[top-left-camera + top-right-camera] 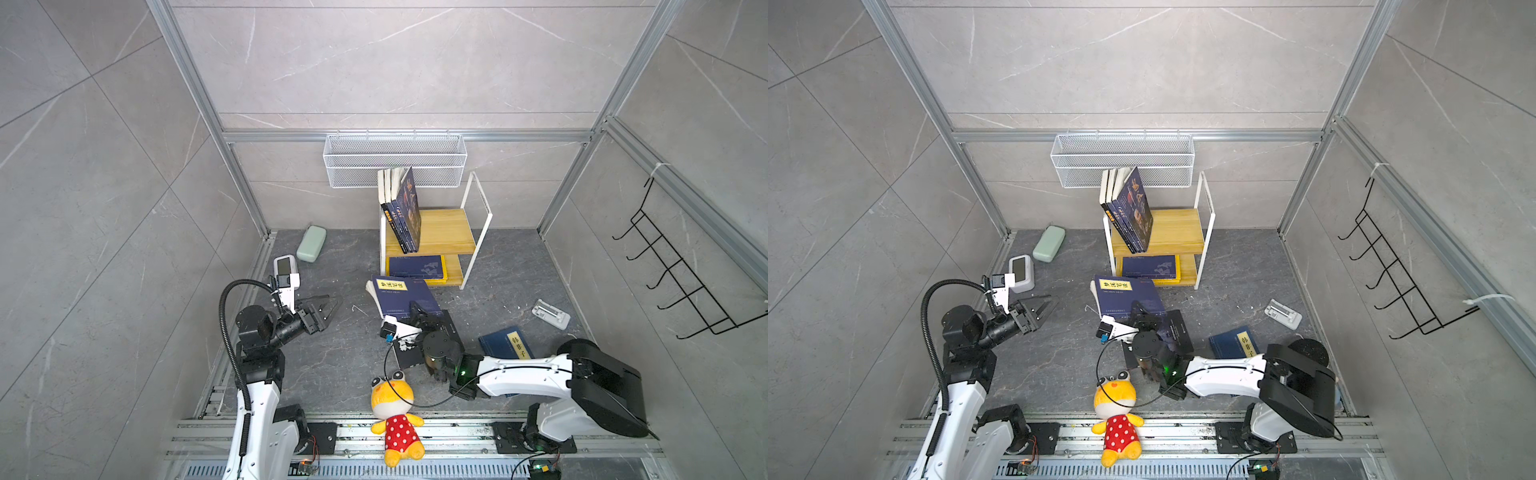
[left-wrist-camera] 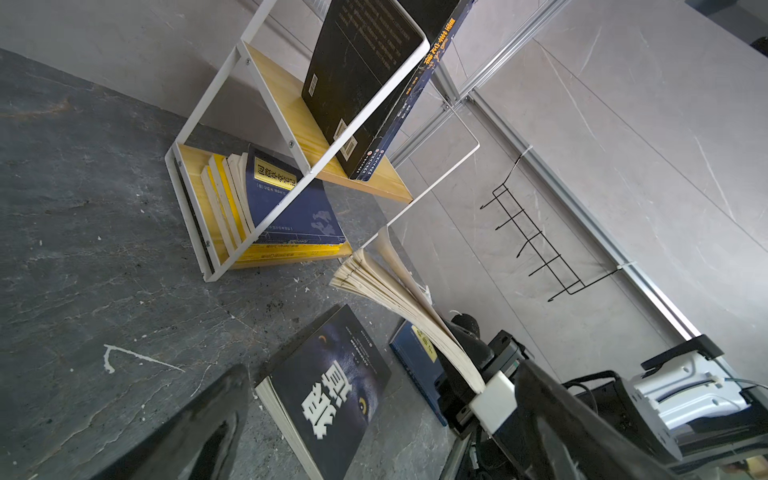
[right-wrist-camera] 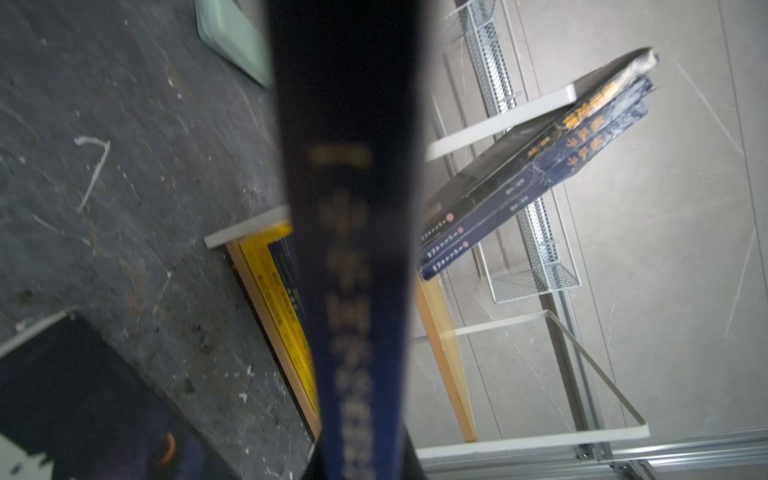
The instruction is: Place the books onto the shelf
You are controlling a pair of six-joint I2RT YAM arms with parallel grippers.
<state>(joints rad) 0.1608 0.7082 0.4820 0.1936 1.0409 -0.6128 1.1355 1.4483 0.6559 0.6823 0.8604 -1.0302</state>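
Right gripper [image 1: 417, 313] is clamped on a navy book [image 1: 402, 294] with a yellow title label, gripping it at its near edge. The book is off the table [image 1: 332, 365], tilted, just in front of the shelf [image 1: 446, 232]. Its pages [image 2: 390, 295] fan loose on the far side. In the right wrist view its spine [image 3: 353, 249] fills the middle, blurred.

Left gripper [image 1: 330, 306] has its fingers spread wide with nothing between them. It hovers over bare table at the left, well apart from all the books.

Shelf upper board: three books [image 1: 401, 210] stand on end, leaning on the white frame. Lower board: a flat stack [image 1: 417, 267], navy on top of yellow ones.

On the table: a wolf-eyes book [image 2: 328, 386] lies flat under the right arm, and a second navy book [image 1: 505, 341] lies beside that arm, partly covered by it.
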